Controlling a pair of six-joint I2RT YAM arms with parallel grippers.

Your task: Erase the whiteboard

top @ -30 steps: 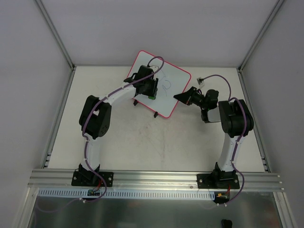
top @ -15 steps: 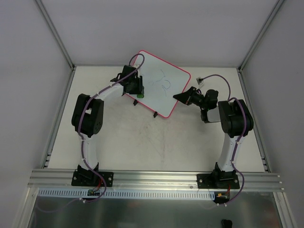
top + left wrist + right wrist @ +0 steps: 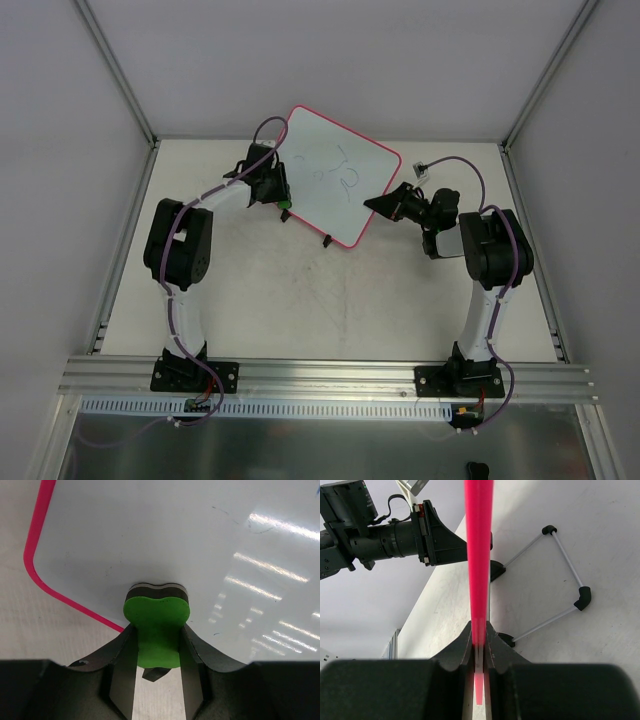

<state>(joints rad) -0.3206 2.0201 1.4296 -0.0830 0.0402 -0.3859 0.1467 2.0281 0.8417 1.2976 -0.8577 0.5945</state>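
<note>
The whiteboard (image 3: 335, 175), white with a pink-red frame and dark numerals, stands tilted at the back of the table. My left gripper (image 3: 284, 195) is shut on a green bone-shaped eraser (image 3: 156, 622), its head pressed on the board's lower left part (image 3: 200, 545) near the rounded corner. My right gripper (image 3: 378, 204) is shut on the board's right edge; in the right wrist view the pink frame (image 3: 479, 555) runs edge-on between the jaws (image 3: 479, 640). The board's black clip feet (image 3: 326, 239) rest on the table.
A wire stand with black corner pieces (image 3: 565, 575) lies on the table behind the board. My right arm's small grey wrist camera sits at the back right. Grey walls enclose the table; a metal rail (image 3: 330, 375) runs along the near edge.
My left gripper with the eraser has swept left across the board, from its middle to its lower left edge. The numerals now show uncovered. The right arm has not moved.
</note>
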